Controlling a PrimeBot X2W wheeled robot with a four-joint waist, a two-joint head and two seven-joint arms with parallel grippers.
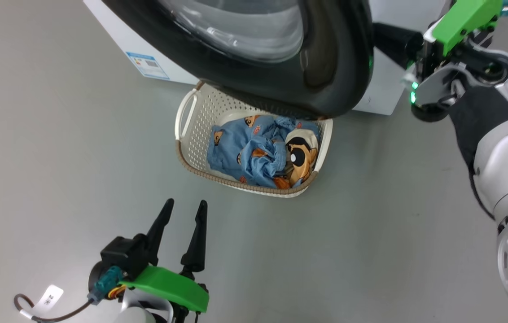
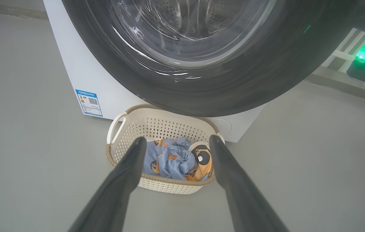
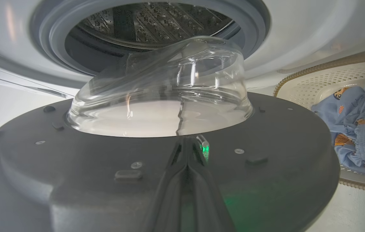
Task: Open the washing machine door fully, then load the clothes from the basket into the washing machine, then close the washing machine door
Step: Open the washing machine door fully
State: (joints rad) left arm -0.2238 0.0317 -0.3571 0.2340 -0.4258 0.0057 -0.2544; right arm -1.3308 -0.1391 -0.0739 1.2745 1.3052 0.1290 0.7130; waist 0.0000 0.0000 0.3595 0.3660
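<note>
Right gripper [image 3: 187,146]: fingers are clenched tight together with nothing between them. They are laid flat on the inner face of the washing machine door [image 3: 266,145], tips just short of the glass bowl [image 3: 169,90]; contact looks likely but cannot be confirmed. The shut fingers are judged to be used as a pusher from behind the door's right edge, so the door gets swung wider. Left gripper [image 1: 186,205]: fingers are spread wide and released, nothing is held or touched. It is hung over bare floor [image 1: 56,134], near and left of the basket [image 1: 200,172] and aimed at it, judged to be parked ready for the first grab. The clothes [image 1: 245,152] are bunched inside the basket, blue piece to the left, cream and orange face piece to the right. The basket is set on the floor close against the front of the washing machine [image 1: 379,89], its far side overhung by the half-open door. The steel drum [image 3: 156,22] is seen beyond the door, with no clothes visible in it. Door opening is judged unfinished; loading is not yet begun.
</note>
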